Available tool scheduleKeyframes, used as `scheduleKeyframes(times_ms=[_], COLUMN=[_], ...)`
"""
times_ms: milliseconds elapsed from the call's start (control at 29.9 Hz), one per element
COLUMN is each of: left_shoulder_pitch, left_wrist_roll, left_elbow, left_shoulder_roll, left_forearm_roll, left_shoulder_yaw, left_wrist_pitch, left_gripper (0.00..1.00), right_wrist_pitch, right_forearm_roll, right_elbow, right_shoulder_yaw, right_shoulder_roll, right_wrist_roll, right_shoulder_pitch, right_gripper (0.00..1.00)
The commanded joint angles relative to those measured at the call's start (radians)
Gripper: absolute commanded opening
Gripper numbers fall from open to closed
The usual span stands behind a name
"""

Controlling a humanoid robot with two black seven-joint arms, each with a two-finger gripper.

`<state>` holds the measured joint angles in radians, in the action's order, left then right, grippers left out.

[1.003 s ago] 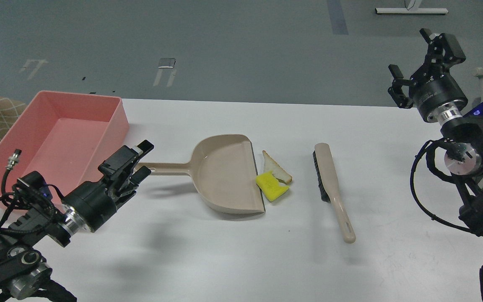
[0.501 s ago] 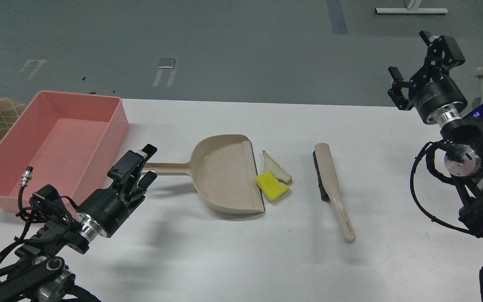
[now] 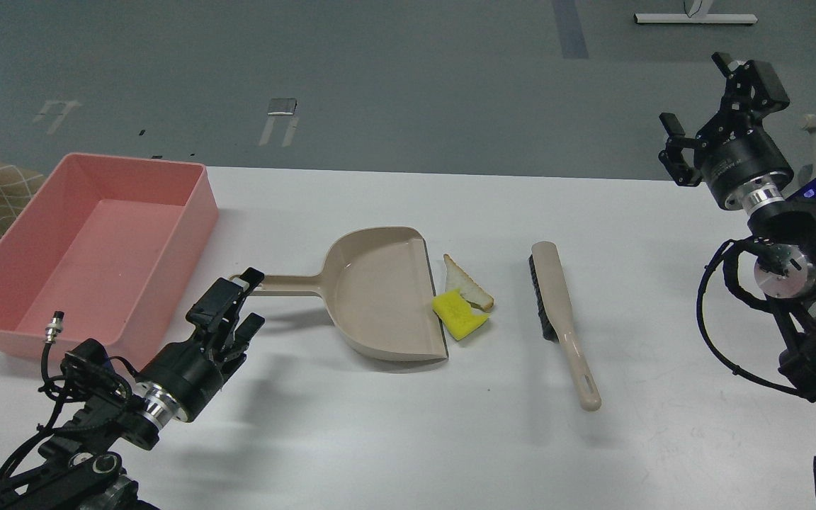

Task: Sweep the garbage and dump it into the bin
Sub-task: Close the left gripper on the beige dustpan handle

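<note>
A: Where does the garbage sit?

B: The bread slice (image 3: 467, 285) and the yellow chunk (image 3: 458, 315) lie on the white table (image 3: 394, 439), touching each other at the open right edge of the beige dustpan (image 3: 383, 294). The chunk seems to overlap that lip. The pink bin (image 3: 89, 244) stands far left, with nothing in it.

A: And the grippers?

B: The left gripper (image 3: 241, 301) hangs at the tip of the dustpan's handle with its fingers parted, holding nothing. The right gripper (image 3: 716, 120) is raised at the far right, fingers spread wide, also holding nothing, well apart from the brush (image 3: 557, 312).

A: What could go wrong?

B: I judge the handle grab risky: it is thin and sticks up off the table, so a closing finger could shove it and swing the pan away from the garbage. The brush lies on its side, so a poor grip may twist it. A hard sweep could flick the light bread past the pan.
</note>
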<state>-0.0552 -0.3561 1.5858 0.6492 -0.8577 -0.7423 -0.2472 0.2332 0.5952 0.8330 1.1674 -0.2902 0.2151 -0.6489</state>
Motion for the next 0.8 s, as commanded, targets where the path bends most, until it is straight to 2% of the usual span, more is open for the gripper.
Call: scheduleKeyframes(times_ms=[0,167,267,334,769], left_shoulder_pitch=[0.012,0.026,0.043,0.049,0.081], left_wrist_roll=[0.0,-0.001,-0.004,-0.006,-0.012], left_elbow=[-0.053,-0.113,-0.133,-0.133,-0.135], left_shoulder_roll=[-0.045,-0.071,-0.1,-0.103,-0.12], left_forearm_roll=[-0.001,-0.003,0.0,0.002,0.002], left_shoulder_yaw=[-0.006,-0.009,-0.009,-0.009,-0.006], left_wrist_pitch=[0.0,-0.001,-0.035,-0.057,-0.07], left_gripper=[0.98,0.98,0.98,0.98,0.98], right_wrist_pitch=[0.0,0.0,0.0,0.0,0.0], right_forearm_roll=[0.0,0.0,0.0,0.0,0.0], right_elbow=[-0.003,-0.006,-0.009,-0.009,-0.011], right_shoulder_yaw=[0.0,0.0,-0.002,-0.002,0.0], right_shoulder_roll=[0.0,0.0,0.0,0.0,0.0], right_wrist_roll=[0.0,0.0,0.001,0.001,0.001], right_shoulder_pitch=[0.0,-0.001,0.002,0.003,0.006], right_gripper=[1.0,1.0,1.0,1.0,1.0])
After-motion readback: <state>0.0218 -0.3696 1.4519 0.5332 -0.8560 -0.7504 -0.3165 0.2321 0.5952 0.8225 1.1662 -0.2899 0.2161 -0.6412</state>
